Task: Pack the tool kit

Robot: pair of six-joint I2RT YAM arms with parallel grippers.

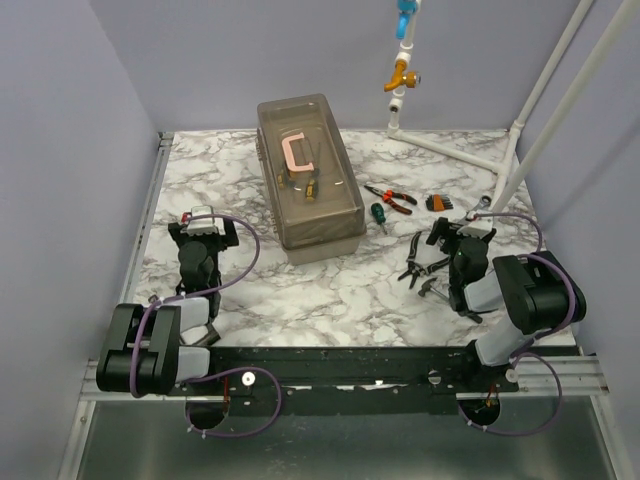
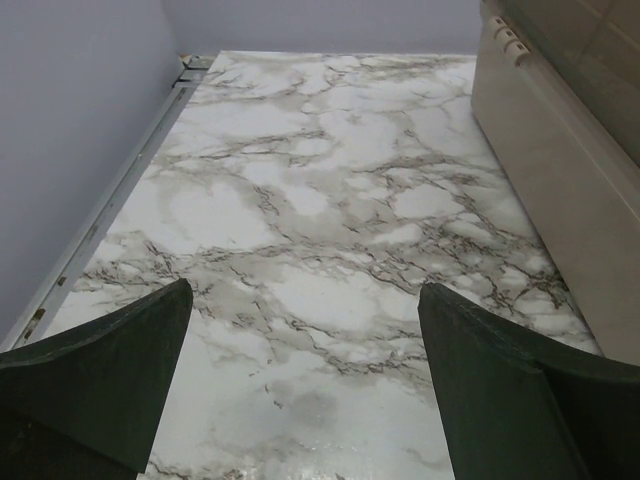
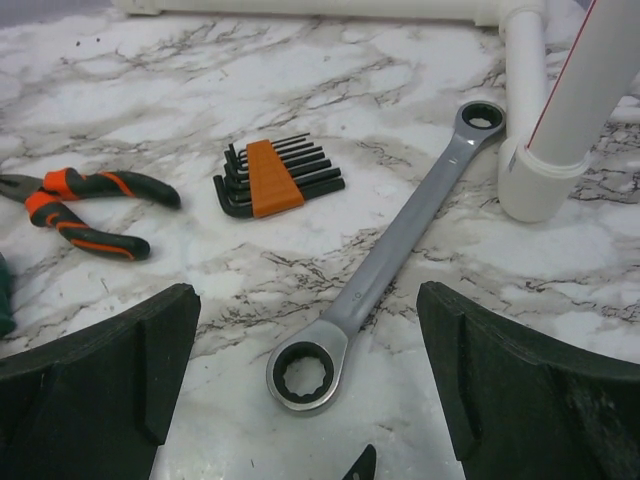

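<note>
Robot lab test cell w/ plain lilac walls [image 1: 60, 150], marble-print table [image 1: 330, 290], PVC pipe frame [image 3: 540, 170], black mounting rail [image 1: 350, 372].

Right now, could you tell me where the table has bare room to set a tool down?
Bare marble lies between the toolbox and the left wall, around the left gripper. Right of the toolbox is crowded: pliers, screwdriver, hex keys, wrench.

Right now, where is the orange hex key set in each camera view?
Top external: hex key set right of centre, between the orange-handled pliers and the white pipe frame.
Left wrist: not in it.
Right wrist: upper left of centre, right of the pliers.
Shared landmark: the pliers, just left of the set in both.
</note>
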